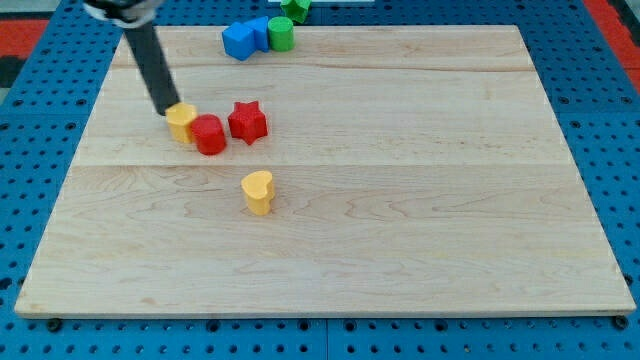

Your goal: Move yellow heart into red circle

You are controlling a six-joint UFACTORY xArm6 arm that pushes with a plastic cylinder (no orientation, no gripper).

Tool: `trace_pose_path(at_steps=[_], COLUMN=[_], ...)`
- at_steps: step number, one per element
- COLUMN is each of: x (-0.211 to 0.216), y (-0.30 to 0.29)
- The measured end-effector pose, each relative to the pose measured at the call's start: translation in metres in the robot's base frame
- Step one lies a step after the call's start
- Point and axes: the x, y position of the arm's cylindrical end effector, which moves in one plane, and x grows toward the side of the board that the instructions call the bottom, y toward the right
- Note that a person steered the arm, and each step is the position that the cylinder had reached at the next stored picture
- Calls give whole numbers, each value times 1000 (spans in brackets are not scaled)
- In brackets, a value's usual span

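Observation:
The yellow heart (258, 191) stands on the wooden board (420, 200), left of centre. The red circle (209, 134) lies above and to the left of it, apart from it. A yellow block (181, 121) touches the red circle's left side. A red star (247, 121) sits just right of the red circle. My tip (163, 108) is at the upper left edge of the yellow block, far from the yellow heart.
Two blue blocks (245, 38) and a green cylinder (281, 33) sit at the board's top edge. Another green block (294, 8) lies just off the board at the view's top.

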Motion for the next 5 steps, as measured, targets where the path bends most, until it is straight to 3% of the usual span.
trace_pose_path(at_steps=[2, 3, 5], x=[13, 24, 128], y=[56, -8, 122])
